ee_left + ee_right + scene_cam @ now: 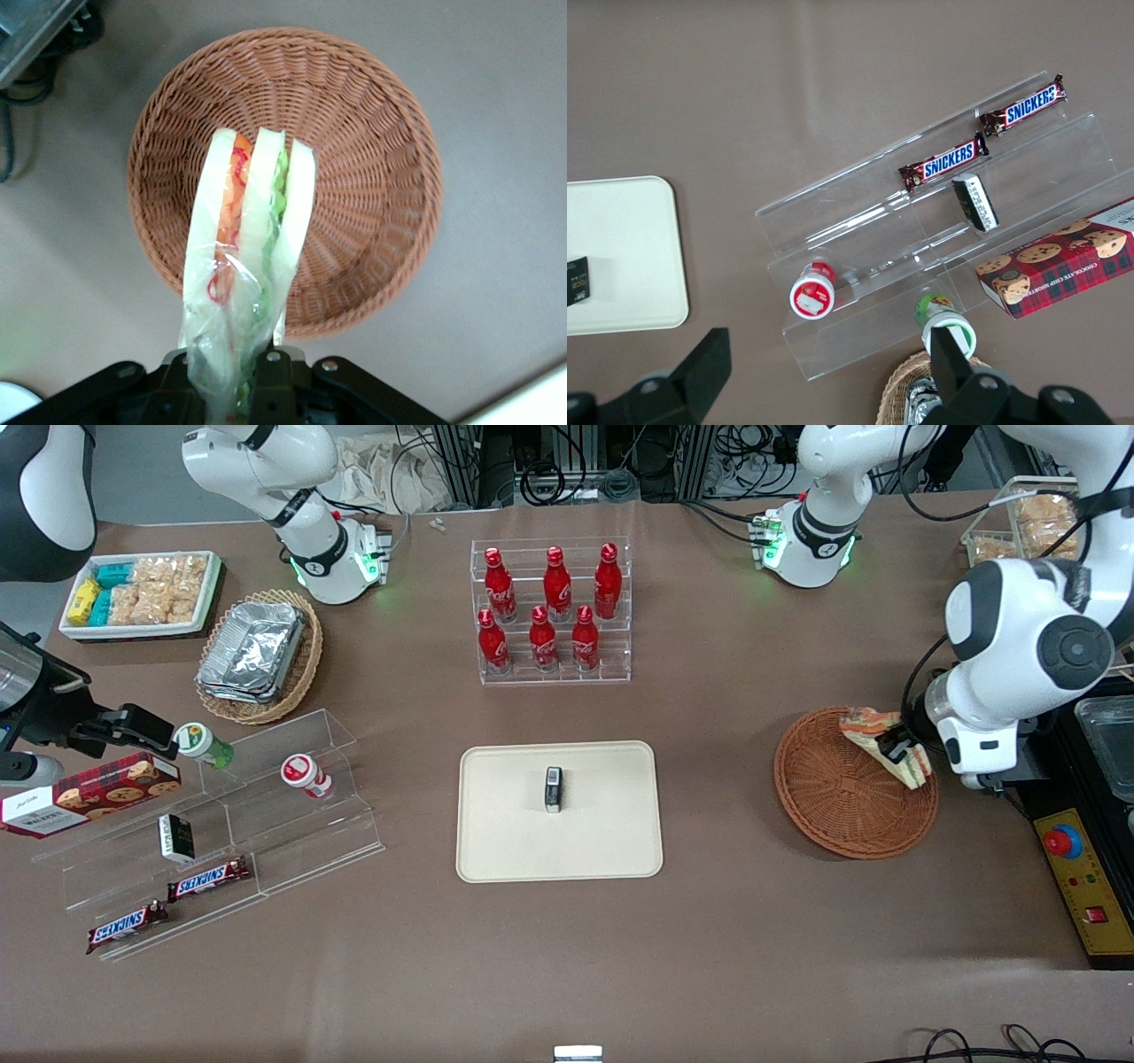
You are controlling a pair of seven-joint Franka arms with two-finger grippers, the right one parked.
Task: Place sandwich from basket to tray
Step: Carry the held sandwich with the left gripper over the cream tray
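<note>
Sandwich clamped between fingers at wrapped end, lifted over basket, long side pointing away from fingers. Tray well apart, toward table middle, small dark box on it.

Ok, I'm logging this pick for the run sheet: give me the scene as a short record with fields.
stage: sandwich lifted, not yet moved to the tray
gripper: gripper shut on the sandwich's wrapped end, above the basket's edge
sandwich: wedge in clear wrap, hanging above the basket, near its rim
basket: round reddish-brown wicker, nothing else in it, toward the working arm's end of the table
tray: cream tray mid-table, holding one small dark packet
</note>
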